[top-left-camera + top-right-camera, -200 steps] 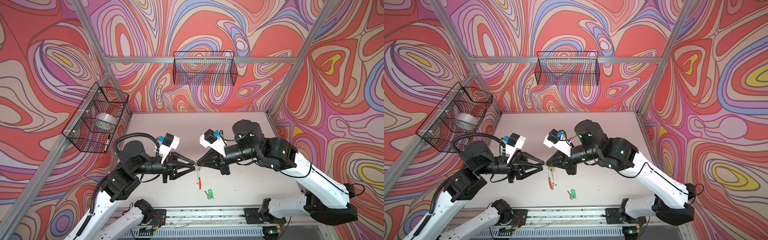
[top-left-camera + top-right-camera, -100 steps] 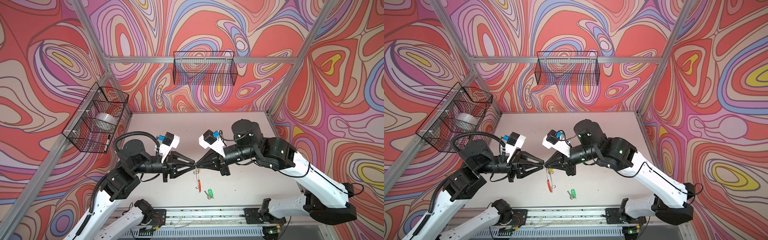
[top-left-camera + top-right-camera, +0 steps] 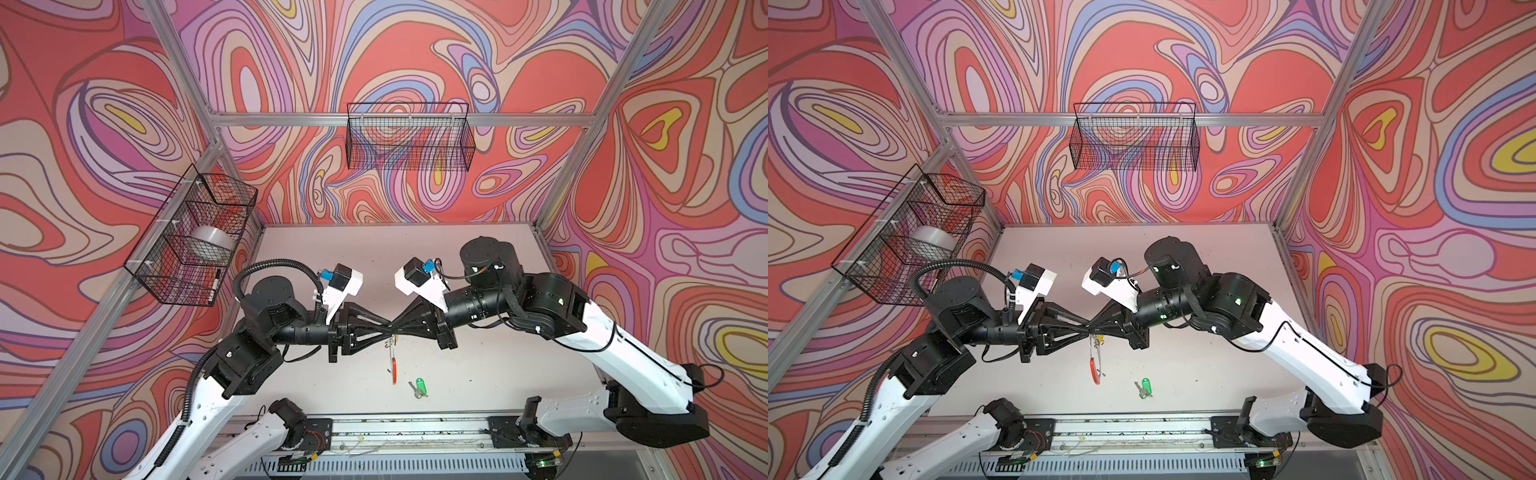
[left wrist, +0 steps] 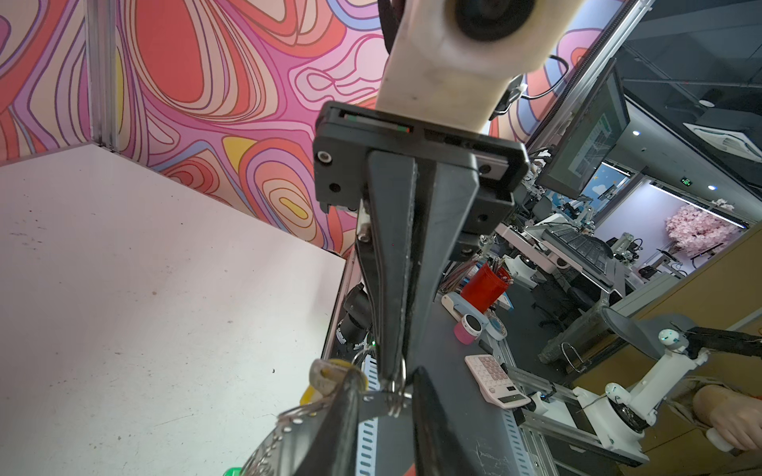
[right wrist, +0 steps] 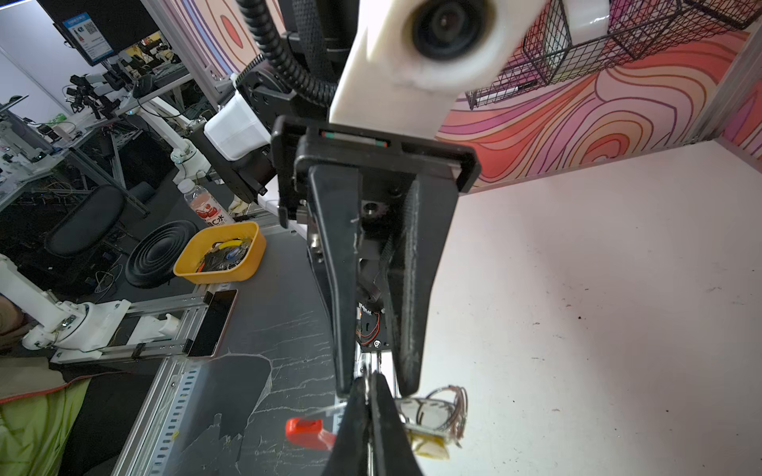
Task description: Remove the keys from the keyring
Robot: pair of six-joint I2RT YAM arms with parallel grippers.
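Above the front half of the table (image 3: 332, 257), the two grippers meet tip to tip, with the keyring (image 3: 394, 368) hanging edge-on beneath them, clear of the surface.

Right gripper (image 4: 391, 366): fingers fully closed, pinching a small ring (image 4: 396, 393) on the keyring's rim. This pinch carries the whole keyring. No change over the past second.

Left gripper (image 5: 376, 387): fingers partly open, straddling the right gripper's tip and the small ring. They have drawn closer together over the past second, but a gap remains and no clamp on anything is visible. One finger (image 4: 344, 408) lies against the keyring's flat band; whether it presses there cannot be told.

Keys: the green-tagged key (image 3: 419, 386) lies loose on the table, just beside the spot under the keyring, where it was a second ago. The yellow-tagged key (image 5: 429, 445) hangs at the top of the keyring, just beside the left fingers.

Assessment: one key is off and one remains. The narrowing left fingers suggest a grip is being set near the yellow-tagged key, to work it off against the right gripper's hold. Separation has not begun.
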